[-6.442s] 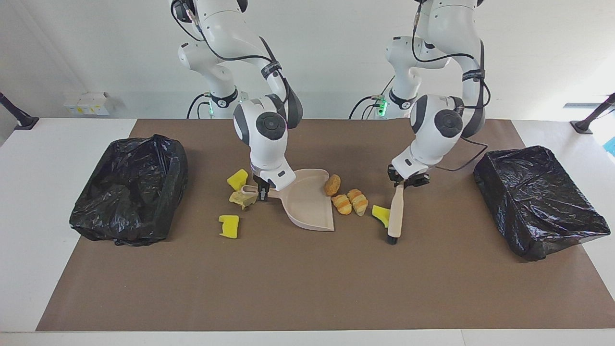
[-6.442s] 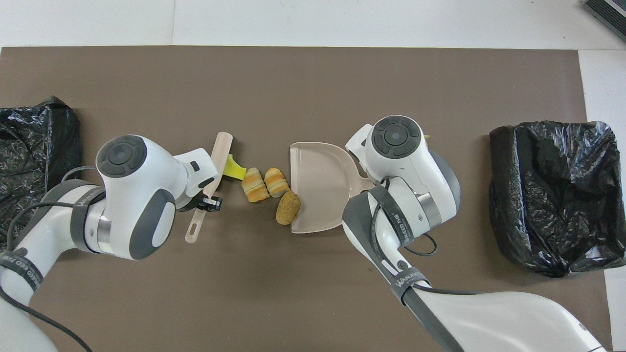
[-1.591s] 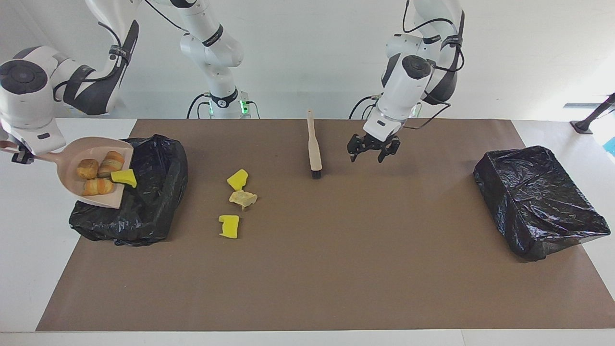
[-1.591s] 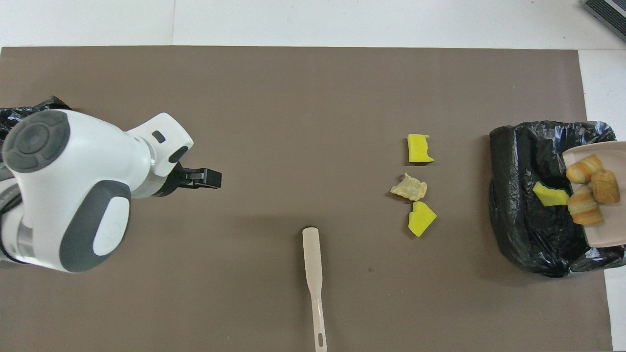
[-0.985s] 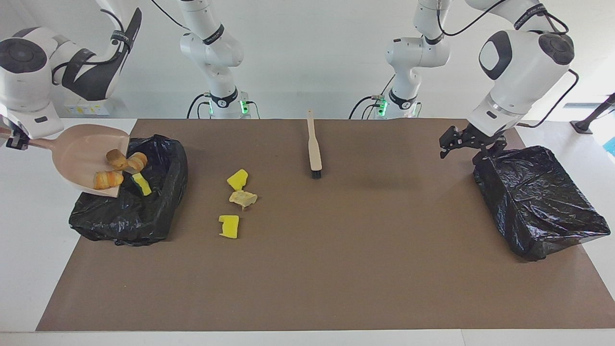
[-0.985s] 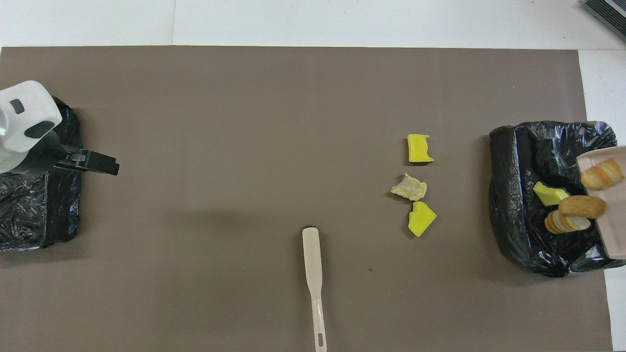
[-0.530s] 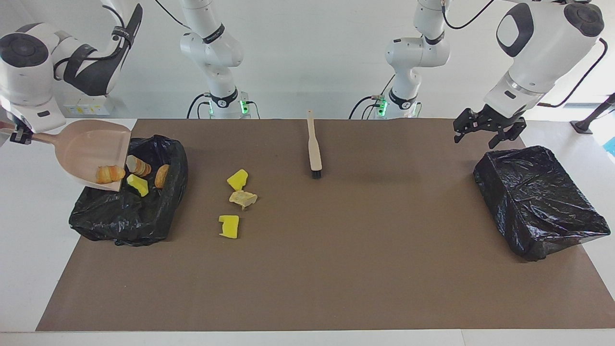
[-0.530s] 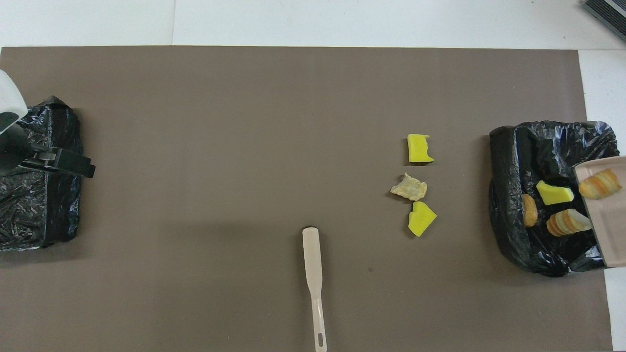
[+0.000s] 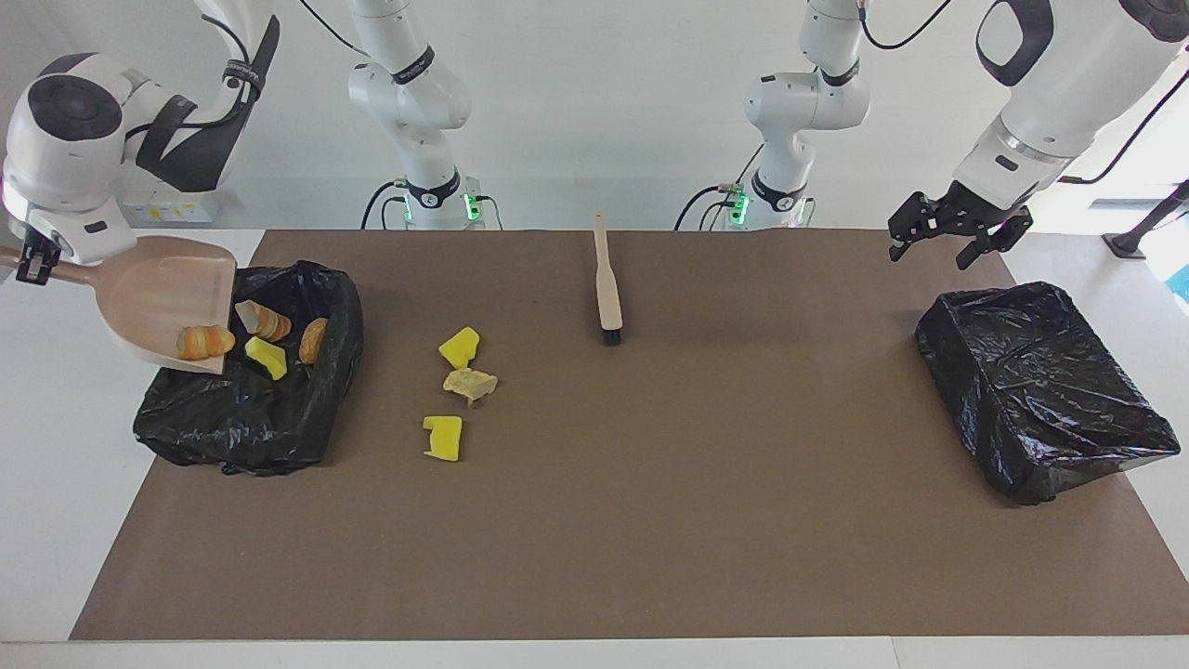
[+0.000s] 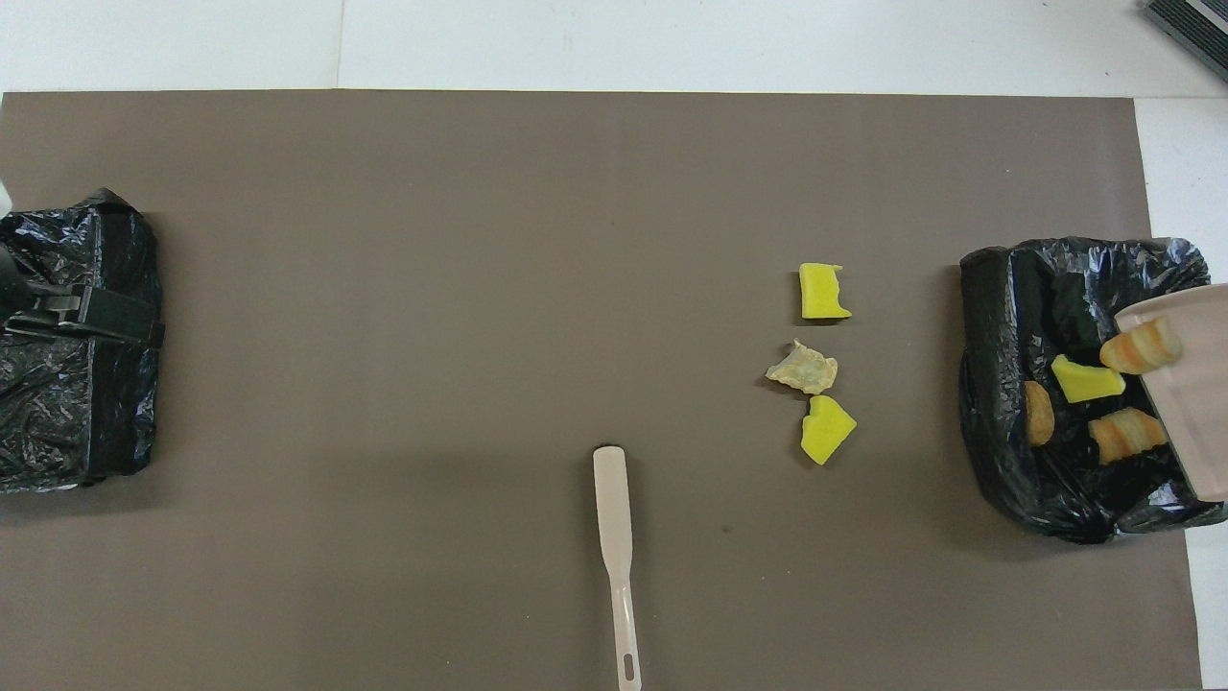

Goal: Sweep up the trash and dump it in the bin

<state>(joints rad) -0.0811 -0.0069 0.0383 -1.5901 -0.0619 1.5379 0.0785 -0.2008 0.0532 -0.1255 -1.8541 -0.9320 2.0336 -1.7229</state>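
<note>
My right gripper (image 9: 31, 268) is shut on the handle of the beige dustpan (image 9: 167, 295), which it holds tilted over the black-lined bin (image 9: 232, 423) at the right arm's end. One orange-brown piece of trash (image 9: 204, 341) sits at the pan's lip. In the bin lie a yellow chunk (image 10: 1084, 377) and two bread-like pieces (image 10: 1127, 432). On the mat beside the bin lie two yellow chunks (image 9: 459, 347) (image 9: 443, 436) with a pale beige lump (image 9: 470, 382) between them. My left gripper (image 9: 932, 251) hangs open and holds nothing.
The beige brush (image 9: 607, 283) lies on the brown mat near the robots, bristles pointing away from them. A second black-lined bin (image 9: 1040, 390) stands at the left arm's end, with the left gripper (image 10: 86, 315) in the air above it.
Three pieces slid off the tilted dustpan into the bin, and one stays at the lip. The left gripper rose and moved farther toward its own end of the table.
</note>
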